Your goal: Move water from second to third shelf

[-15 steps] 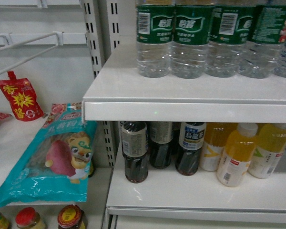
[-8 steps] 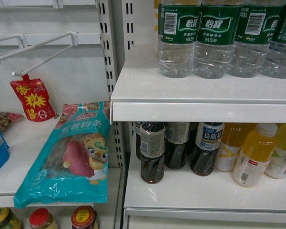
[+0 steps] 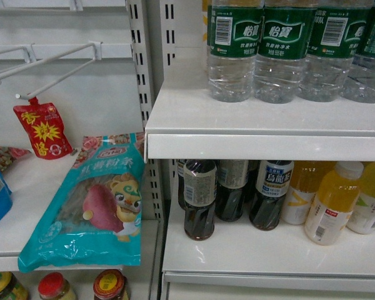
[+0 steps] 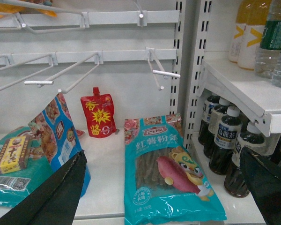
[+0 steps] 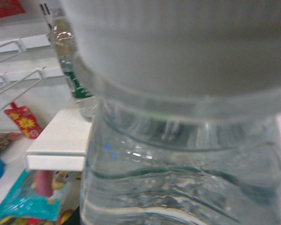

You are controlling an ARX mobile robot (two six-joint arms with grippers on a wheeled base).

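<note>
Filling the right wrist frame, a water bottle [image 5: 178, 140] sits right under the camera; right hand's state cannot be told. Left hand [image 4: 168, 187] spread wide.

Head view, counted by kind:
- water bottles [image 3: 232, 53], upper shelf: four in view, rightmost cut off by the frame
- dark bottles [image 3: 200, 199], shelf below: three clear in front, more behind, number uncertain
- yellow juice bottles [image 3: 333, 201]: three
- teal snack bag [image 3: 94, 203]: one
- red pouch [image 3: 42, 130]: one
- jars [image 3: 56, 286], bottom left: three, partly cropped
</note>
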